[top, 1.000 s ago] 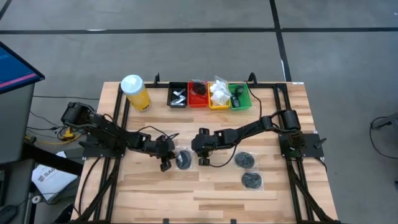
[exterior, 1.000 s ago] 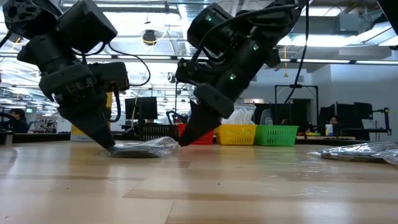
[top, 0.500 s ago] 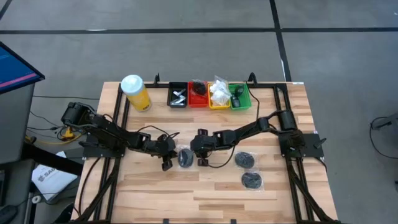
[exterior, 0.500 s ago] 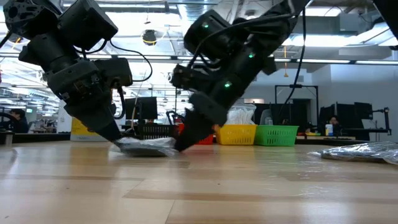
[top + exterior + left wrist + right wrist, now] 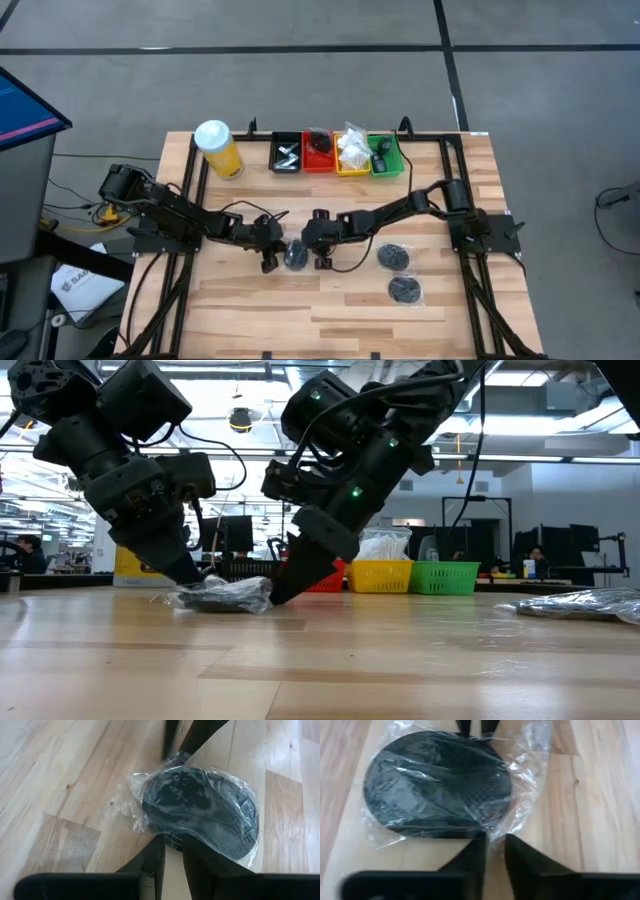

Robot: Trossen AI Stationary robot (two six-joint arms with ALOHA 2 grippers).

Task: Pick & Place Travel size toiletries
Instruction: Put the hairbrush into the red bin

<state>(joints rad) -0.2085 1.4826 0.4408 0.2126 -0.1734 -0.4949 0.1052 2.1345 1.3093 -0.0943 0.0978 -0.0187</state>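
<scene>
Near table edge: bare wood, passable for me. Mid-table: wrapped disc (image 5: 295,256) hemmed between both grippers. Far edge: trays (image 5: 336,153) and yellow canister (image 5: 218,149) block.

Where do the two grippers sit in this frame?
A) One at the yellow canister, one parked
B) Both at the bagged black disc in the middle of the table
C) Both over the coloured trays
B: in the high view the left gripper and right gripper flank the same bagged black disc, away from the coloured trays.
</scene>
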